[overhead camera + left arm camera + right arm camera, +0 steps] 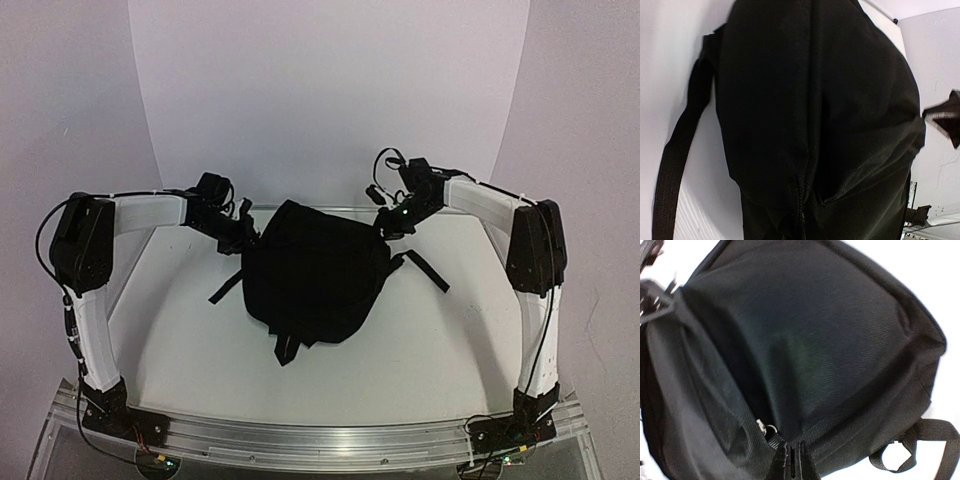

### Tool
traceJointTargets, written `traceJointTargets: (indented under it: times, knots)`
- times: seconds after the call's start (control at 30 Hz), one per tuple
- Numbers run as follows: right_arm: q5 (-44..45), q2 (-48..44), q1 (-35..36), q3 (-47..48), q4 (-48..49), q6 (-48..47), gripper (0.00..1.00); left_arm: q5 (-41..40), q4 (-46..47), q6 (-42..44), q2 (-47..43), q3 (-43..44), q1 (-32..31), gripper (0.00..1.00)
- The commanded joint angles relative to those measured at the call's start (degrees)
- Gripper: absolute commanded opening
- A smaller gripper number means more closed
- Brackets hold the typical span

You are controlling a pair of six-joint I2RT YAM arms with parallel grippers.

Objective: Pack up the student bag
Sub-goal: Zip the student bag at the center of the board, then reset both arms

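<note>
The student bag [315, 275], a large soft black backpack, lies in the middle of the white table. My left gripper [243, 236] is at its far left corner and my right gripper [388, 224] at its far right corner. In the right wrist view my right gripper [796, 465] is shut on a fold of the bag [805, 330], beside a metal zipper pull [764, 427]. In the left wrist view the bag [815, 100] fills the middle of the frame. Its fabric gathers into a pinched fold at my left gripper [802, 225], whose fingers are hidden in the dark cloth.
Black webbing straps trail from the bag to the left [225, 285], right [428, 268] and near side [288, 348]. The table [450, 340] has raised side edges and a metal rail [320, 435] along the near edge. A curved white backdrop stands behind.
</note>
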Motion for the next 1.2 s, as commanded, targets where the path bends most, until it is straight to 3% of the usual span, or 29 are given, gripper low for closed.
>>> traceJointTargets:
  times: [0.0, 0.2, 0.37, 0.5, 0.8, 0.9, 1.07, 1.17]
  knots:
    - [4.9, 2.4, -1.2, 4.9, -3.3, -4.4, 0.0, 1.6, -4.0, -0.8, -9.1, -6.1, -2.3, 0.13]
    - [0.7, -2.5, -1.3, -1.0, -4.8, -6.9, 0.01, 4.2, -1.1, -5.7, -13.2, -13.1, -4.5, 0.33]
    - [1.8, -5.2, -1.9, -3.7, -5.6, -7.0, 0.41, 5.9, 3.7, -9.7, -15.7, -17.1, -4.9, 0.5]
    - [-0.1, -7.4, -3.2, -6.3, -6.7, -6.0, 0.66, 5.3, 2.3, -9.3, -14.8, -16.6, -4.9, 0.54]
    - [-6.3, -6.8, -4.2, -12.4, -7.1, -4.6, 0.74, 5.6, 1.1, -9.7, -10.7, -15.3, -6.1, 0.54]
    - [-7.2, -6.7, -5.6, -11.7, -7.1, -4.5, 0.77, 3.2, -6.4, -4.5, -8.9, -10.2, -8.3, 0.62]
    - [-6.3, -9.5, -8.1, -9.5, -7.2, -5.0, 0.92, -3.0, -23.1, 6.3, -8.3, 0.8, -10.3, 0.76]
    - [-5.0, -12.0, -9.5, -8.4, -6.9, -5.6, 0.98, -4.2, -26.9, 9.7, -9.7, 5.5, -10.3, 0.84]
